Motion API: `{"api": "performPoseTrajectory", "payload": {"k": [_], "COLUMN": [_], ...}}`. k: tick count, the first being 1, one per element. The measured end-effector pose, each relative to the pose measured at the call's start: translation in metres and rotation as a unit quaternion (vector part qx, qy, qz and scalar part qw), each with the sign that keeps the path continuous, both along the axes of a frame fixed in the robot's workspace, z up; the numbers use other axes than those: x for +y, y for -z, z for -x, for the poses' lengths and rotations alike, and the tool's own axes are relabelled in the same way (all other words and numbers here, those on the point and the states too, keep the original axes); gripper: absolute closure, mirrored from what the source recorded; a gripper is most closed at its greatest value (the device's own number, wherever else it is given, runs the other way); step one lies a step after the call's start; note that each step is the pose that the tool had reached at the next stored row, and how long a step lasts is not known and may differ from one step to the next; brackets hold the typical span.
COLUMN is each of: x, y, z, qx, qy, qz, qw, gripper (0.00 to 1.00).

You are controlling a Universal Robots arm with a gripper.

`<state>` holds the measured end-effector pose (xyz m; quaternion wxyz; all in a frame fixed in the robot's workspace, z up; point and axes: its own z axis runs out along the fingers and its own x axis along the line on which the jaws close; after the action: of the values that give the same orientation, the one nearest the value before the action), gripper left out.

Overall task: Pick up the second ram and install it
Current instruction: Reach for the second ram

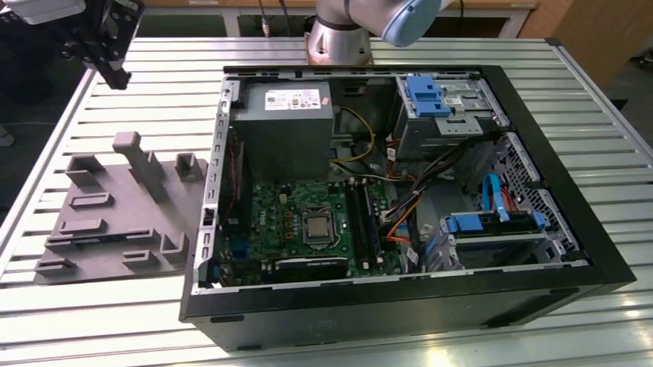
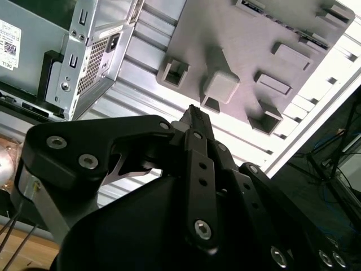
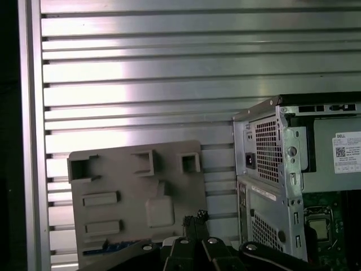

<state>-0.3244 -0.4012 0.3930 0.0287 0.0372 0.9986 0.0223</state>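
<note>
My black gripper [image 1: 118, 79] hangs high over the table at the exterior view's far left, beyond the grey plastic block [image 1: 112, 218]. In both wrist views its fingertips [image 3: 195, 218] sit together with nothing between them, above the block [image 3: 135, 197]. A thin dark strip along one edge of the block looks like the second ram [image 3: 107, 246], also seen as a dotted dark line [image 2: 289, 29] in the second wrist view. The gripper is well apart from it. The green board [image 1: 301, 222] with its long black slots [image 1: 362, 222] lies inside the open computer case.
The open computer case [image 1: 571, 222] fills the table's middle and the exterior view's right, with a grey power supply [image 1: 281, 122] and blue drive brackets [image 1: 429, 95]. The arm's base [image 1: 342, 38] stands behind it. The slatted table [image 1: 153, 84] shows between block and case.
</note>
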Motion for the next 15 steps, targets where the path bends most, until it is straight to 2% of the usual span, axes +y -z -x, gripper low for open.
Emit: {"api": "performPoseTrajectory", "payload": {"k": [15], "x": [-0.002], "y": [0.0002], "z": [0.0069], "qx": [0.0], "qy": [0.0], "qz": [0.0], "qw": [1.0], "gripper": [0.89]}}
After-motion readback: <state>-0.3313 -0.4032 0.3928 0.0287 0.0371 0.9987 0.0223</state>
